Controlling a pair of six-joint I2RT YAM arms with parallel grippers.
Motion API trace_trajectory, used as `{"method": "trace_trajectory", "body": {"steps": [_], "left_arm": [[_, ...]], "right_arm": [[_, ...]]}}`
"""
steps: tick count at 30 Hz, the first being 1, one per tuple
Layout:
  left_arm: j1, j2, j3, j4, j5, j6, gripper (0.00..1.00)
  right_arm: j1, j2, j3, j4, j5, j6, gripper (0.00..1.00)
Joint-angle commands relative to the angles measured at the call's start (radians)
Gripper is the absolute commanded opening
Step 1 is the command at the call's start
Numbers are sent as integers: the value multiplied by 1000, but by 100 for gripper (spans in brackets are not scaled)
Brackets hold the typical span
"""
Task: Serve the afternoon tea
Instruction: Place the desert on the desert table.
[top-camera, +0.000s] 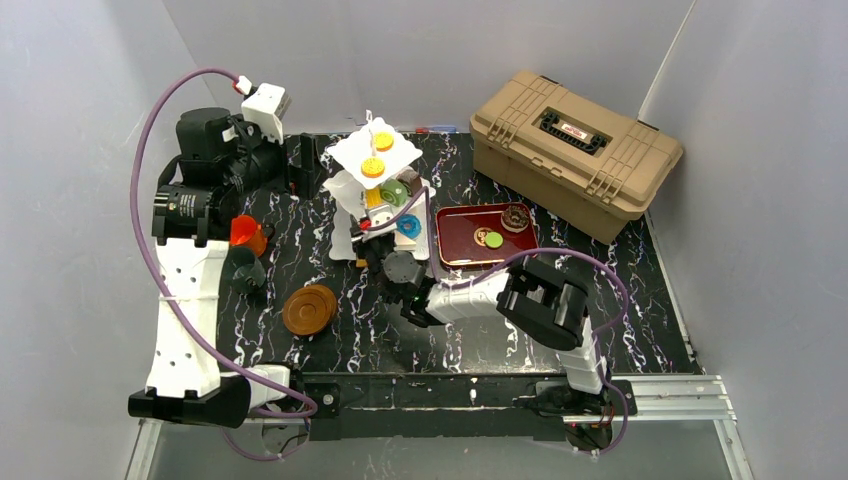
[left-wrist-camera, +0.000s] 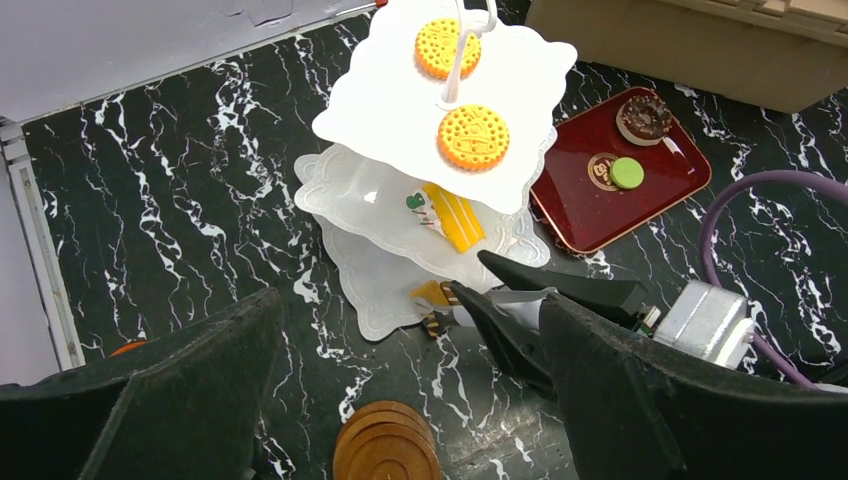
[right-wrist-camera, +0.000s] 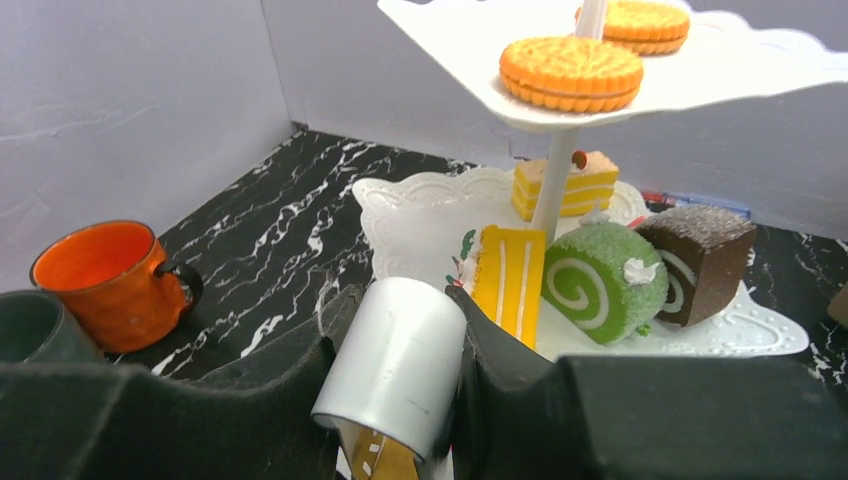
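Note:
The white three-tier stand (top-camera: 352, 150) (left-wrist-camera: 400, 90) (right-wrist-camera: 700, 70) stands mid-table. Two orange biscuits (right-wrist-camera: 570, 72) lie on its top plate. A yellow slice (right-wrist-camera: 510, 280), a green roll (right-wrist-camera: 600, 280) and a chocolate cube (right-wrist-camera: 700, 250) sit on a lower plate. My right gripper (top-camera: 388, 262) (right-wrist-camera: 400, 300) is shut on silver metal tongs (right-wrist-camera: 395, 360) (left-wrist-camera: 520, 310). Their tips are at a yellow-and-brown pastry (left-wrist-camera: 437, 300) on the bottom plate's edge. My left gripper (top-camera: 300, 165) (left-wrist-camera: 410, 300) hangs open and empty, high at the back left. The orange cup (top-camera: 247, 234) (right-wrist-camera: 105, 275) and the dark cup (top-camera: 246, 270) (right-wrist-camera: 30, 325) stand at the left. Brown saucers (top-camera: 309, 309) (left-wrist-camera: 388, 450) are stacked in front.
A dark red tray (top-camera: 455, 235) (left-wrist-camera: 600, 215) right of the stand holds a chocolate donut (left-wrist-camera: 647, 115) and a green round piece (left-wrist-camera: 627, 172). The tan toolbox (top-camera: 575, 150) (left-wrist-camera: 700, 45) fills the back right. Grey walls enclose the black marbled table. Purple cables loop over both arms.

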Motion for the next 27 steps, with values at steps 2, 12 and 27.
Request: {"method": "trace_trajectory", "body": {"steps": [2, 12, 27], "left_arm": [[13, -36, -25, 2, 42, 20, 98], [13, -49, -55, 5, 82, 4, 98], [16, -78, -95, 4, 89, 29, 98]], "right_arm": [[12, -34, -21, 204, 45, -84, 1], [75, -67, -161, 446, -2, -273, 1], [86, 109, 6, 617, -36, -484, 1]]}}
